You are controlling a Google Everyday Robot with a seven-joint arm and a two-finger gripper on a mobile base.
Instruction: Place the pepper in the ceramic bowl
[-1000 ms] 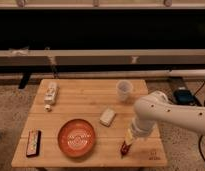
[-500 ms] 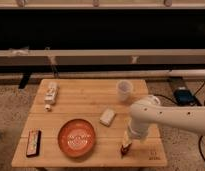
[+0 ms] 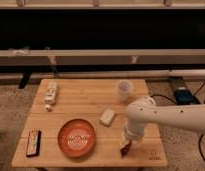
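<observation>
A slatted wooden table stands on speckled floor. Well behind the claw, which hangs over the table's near right corner, a pale ledge underlines a dark backdrop.

Wht cup, pale block, bottle, dark bar, table

Right of the ceramic bowl, the pincer hangs low over the counter; bare wood lies between them. A pale block sits behind-right of the bowl, a dark bar left.
</observation>
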